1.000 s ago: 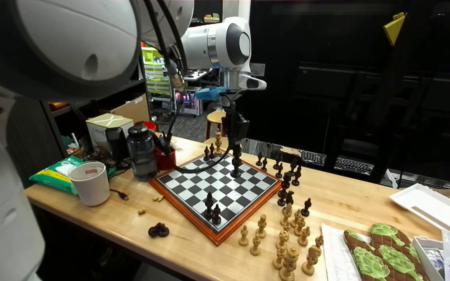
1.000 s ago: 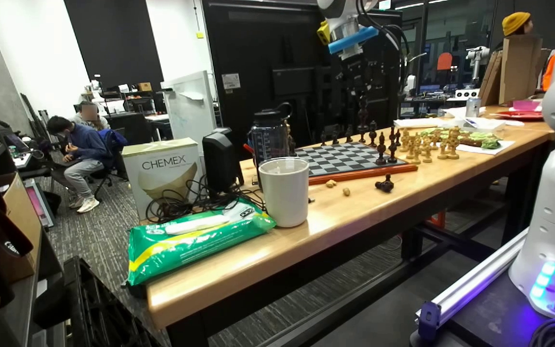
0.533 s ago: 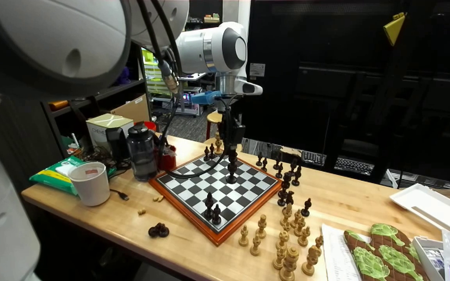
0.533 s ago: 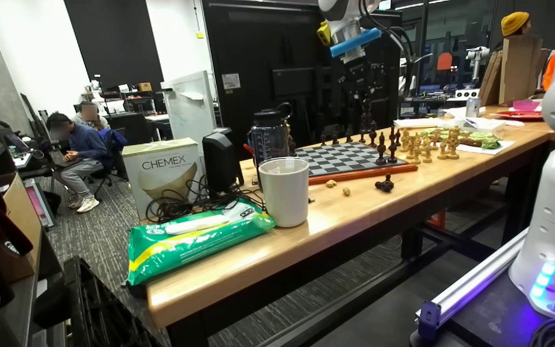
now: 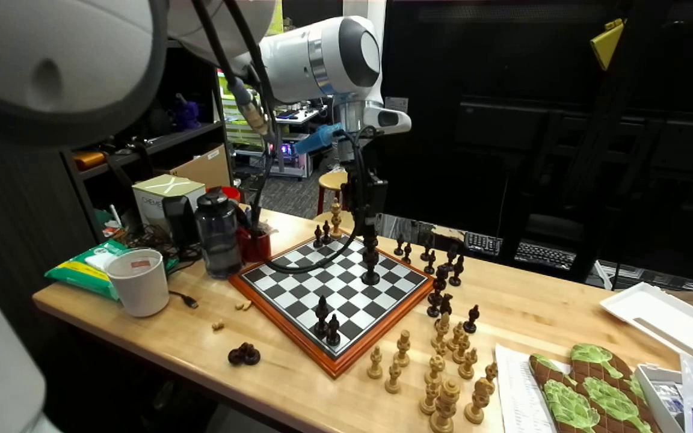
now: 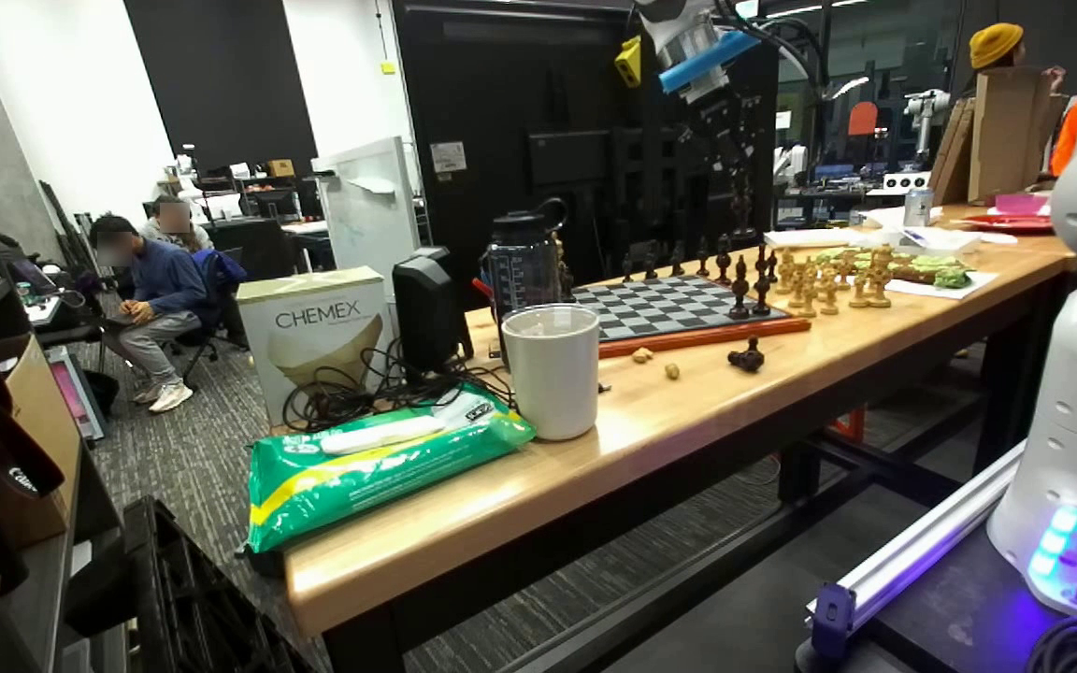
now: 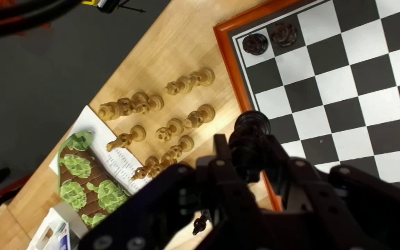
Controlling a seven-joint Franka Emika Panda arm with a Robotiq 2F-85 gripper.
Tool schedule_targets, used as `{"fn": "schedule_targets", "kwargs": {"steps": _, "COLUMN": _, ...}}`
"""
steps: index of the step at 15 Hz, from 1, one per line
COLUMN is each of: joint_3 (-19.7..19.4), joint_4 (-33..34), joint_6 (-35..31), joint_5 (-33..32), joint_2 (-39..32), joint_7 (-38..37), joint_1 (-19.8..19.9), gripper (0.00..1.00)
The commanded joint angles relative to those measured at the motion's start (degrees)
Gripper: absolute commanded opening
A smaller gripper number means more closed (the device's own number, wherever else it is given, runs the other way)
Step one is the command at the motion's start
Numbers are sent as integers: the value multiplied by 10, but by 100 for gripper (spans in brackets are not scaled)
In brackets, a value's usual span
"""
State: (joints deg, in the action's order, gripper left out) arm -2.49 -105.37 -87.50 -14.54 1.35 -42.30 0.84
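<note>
One dark chess piece [image 5: 370,260] hangs upright in my gripper [image 5: 370,228], up in the air at the chessboard [image 5: 322,282].
I pinch its upper part between narrowly set fingers [image 7: 222,146], and in the wrist view its round base overlaps the board's wooden rim [image 7: 233,69] (whether it hangs over the squares, I cannot tell). Two dark pieces [image 5: 321,316] stand side by side at one corner, light pieces [image 5: 403,346] stand in a group on the desk [image 5: 533,300] just beside the board, and a leafy-patterned oven mitt [image 5: 593,385] lies near the light ones.
</note>
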Motion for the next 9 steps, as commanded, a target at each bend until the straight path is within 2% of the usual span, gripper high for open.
{"fn": "schedule_targets", "kwargs": {"steps": 1, "joint_3": 9, "joint_4": -7, "joint_6": 27, "joint_5": -21, "joint_2": 38, "joint_7": 1, "joint_1": 2, "gripper": 7}}
{"fn": "schedule_targets", "kwargs": {"steps": 5, "joint_3": 11, "joint_4": 0, "joint_6": 31, "joint_5": -21, "joint_2": 33, "joint_7": 13, "joint_1": 4, "gripper": 7}}
{"fn": "schedule_targets", "kwargs": {"steps": 9, "joint_3": 14, "joint_4": 13, "joint_6": 30, "joint_5": -29, "joint_2": 14, "joint_7": 81, "joint_1": 1, "gripper": 7}}
